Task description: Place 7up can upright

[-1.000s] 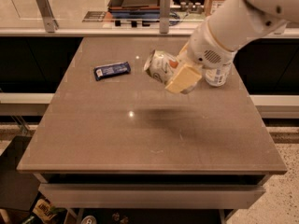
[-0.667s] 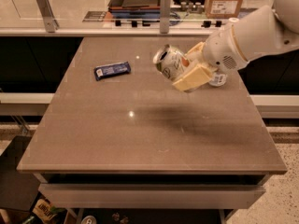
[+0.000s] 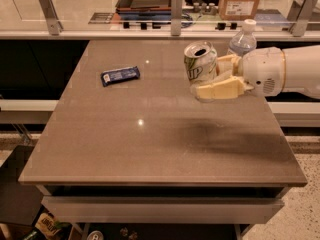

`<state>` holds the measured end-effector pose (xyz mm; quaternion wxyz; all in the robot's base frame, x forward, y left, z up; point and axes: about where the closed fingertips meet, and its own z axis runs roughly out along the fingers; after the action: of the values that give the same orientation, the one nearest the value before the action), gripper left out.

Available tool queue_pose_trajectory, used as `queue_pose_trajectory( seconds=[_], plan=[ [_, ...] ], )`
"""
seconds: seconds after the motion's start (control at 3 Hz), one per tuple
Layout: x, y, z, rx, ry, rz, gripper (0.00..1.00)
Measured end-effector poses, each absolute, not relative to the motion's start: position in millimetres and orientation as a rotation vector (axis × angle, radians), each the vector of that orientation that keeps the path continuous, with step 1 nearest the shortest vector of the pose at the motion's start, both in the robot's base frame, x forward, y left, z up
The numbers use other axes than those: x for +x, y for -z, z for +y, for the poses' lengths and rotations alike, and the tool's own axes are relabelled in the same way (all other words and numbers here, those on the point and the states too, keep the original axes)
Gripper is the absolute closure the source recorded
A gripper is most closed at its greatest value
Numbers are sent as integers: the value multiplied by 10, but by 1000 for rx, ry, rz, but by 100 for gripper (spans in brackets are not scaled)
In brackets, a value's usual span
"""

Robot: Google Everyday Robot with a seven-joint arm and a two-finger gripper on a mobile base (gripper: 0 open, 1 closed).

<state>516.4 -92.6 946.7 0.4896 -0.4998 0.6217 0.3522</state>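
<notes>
The 7up can (image 3: 200, 62) is a white-silver can with green lettering and an open top. It stands nearly upright in my gripper (image 3: 216, 76), held above the brown table (image 3: 150, 134) at its right side. My cream fingers (image 3: 220, 90) are shut around the can's lower right side. My white arm comes in from the right edge. The can's shadow lies on the table below it.
A clear water bottle (image 3: 243, 40) with a white cap stands behind my gripper at the table's back right. A blue snack bar (image 3: 120, 75) lies at the back left. A glass rail with metal posts (image 3: 176, 6) runs behind the table.
The can has turned from lying tilted on its side to nearly upright in my gripper. My arm has swung round to reach in from the right.
</notes>
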Motion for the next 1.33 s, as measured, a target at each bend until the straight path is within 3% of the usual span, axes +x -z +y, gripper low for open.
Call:
queue_pose_trajectory(
  seconds=[0.33, 1.33],
  plan=[
    [4998, -9481, -992, -1102, -950, 1482, 100],
    [4776, -9058, -1127, -936, -963, 1560, 100]
  ],
)
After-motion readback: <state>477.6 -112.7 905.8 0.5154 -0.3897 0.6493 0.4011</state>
